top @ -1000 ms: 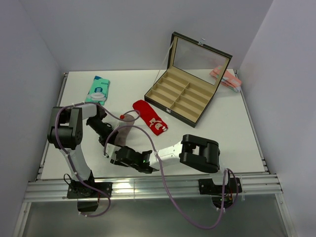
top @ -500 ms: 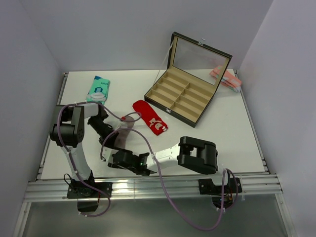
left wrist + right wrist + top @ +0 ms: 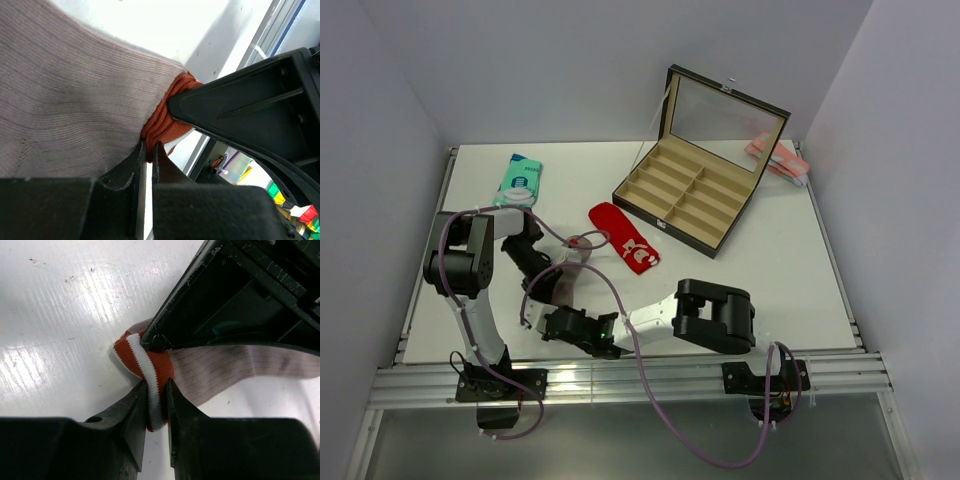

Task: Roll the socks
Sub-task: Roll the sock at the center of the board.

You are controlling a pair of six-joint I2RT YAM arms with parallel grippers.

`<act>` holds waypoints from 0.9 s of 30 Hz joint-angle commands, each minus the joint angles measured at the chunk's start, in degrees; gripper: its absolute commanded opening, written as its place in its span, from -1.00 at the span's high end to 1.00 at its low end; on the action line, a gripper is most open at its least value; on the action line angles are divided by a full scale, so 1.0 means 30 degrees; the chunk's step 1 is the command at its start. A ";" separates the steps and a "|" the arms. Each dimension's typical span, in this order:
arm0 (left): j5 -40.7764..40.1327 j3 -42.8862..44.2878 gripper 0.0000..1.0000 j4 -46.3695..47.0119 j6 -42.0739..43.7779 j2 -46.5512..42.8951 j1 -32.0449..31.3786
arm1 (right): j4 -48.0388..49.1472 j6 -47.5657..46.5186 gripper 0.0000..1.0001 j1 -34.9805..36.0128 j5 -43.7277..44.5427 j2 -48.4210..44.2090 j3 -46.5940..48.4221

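One bright red sock point(image 3: 623, 236) with a white emblem lies flat in the middle of the table. A second sock point(image 3: 571, 268) shows its pale grey-pink ribbed side, with a red-and-white striped cuff point(image 3: 145, 360). Both grippers pinch that cuff. My left gripper point(image 3: 149, 150) is shut on the red cuff edge point(image 3: 167, 117), with the ribbed body point(image 3: 65, 100) stretching away from it. My right gripper point(image 3: 156, 405) is shut on the white stripe of the cuff, close against the left gripper's finger point(image 3: 240, 295). In the top view the left gripper point(image 3: 554, 287) and the right gripper point(image 3: 540, 320) meet near the front left.
A teal sock point(image 3: 519, 181) lies at the back left. An open black box point(image 3: 692, 205) with tan compartments stands at the back right, and a pale pink bundle point(image 3: 778, 158) lies behind it. The table's front rail point(image 3: 620, 378) runs just below the grippers.
The right arm has slid left and nearer the front edge. The left gripper has followed slightly, and the held sock's cuff has moved with them. The flat red sock has not moved.
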 commanded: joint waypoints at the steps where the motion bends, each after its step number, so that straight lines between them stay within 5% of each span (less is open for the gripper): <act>1: -0.0117 0.0327 0.94 0.1948 -0.0184 -0.0558 -0.0163 | -0.1369 0.1206 0.54 -0.0250 -0.0886 -0.0510 -0.0178; 13: 0.1028 0.0153 0.57 0.6343 -0.4636 -0.4454 0.0274 | -0.4445 0.3757 0.67 -0.1597 -0.6603 -0.2064 -0.0120; 27: 0.0648 -0.0960 0.58 1.1881 -0.8566 -0.9342 0.4289 | -0.5674 0.7272 0.68 -0.6341 -1.6388 -0.0458 0.1195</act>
